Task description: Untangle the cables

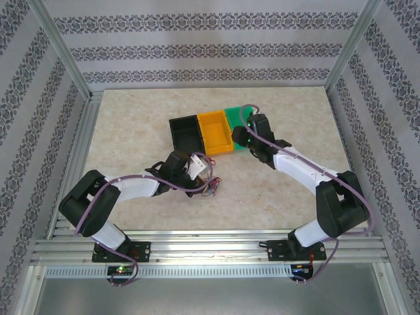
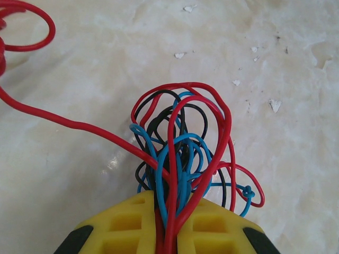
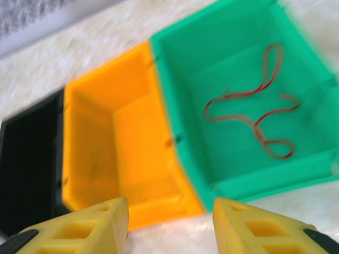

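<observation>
A marble-patterned table, fenced by aluminium rails and patterned wall panels, carries three small bins in a row at its far centre: a black bin on the left, an orange bin in the middle and a green bin on the right.

Nearer the arm bases and just left of centre, the left gripper is clamped on a tangle of cables. The left wrist view shows the left gripper with its yellow fingers pressed together. Red and blue strands of the tangle of cables are pinched between them. Red, blue and black loops fan out from the fingertips over the table, and one long red strand trails away across the surface and curls at its end.

The right gripper hangs above the near edge of the bins. In the right wrist view the right gripper has its yellow fingers well apart with nothing between them, over the wall between the orange bin and the green bin. The black bin sits at the left. A single red cable lies loose in bends on the green bin's floor, clear of both fingers.
</observation>
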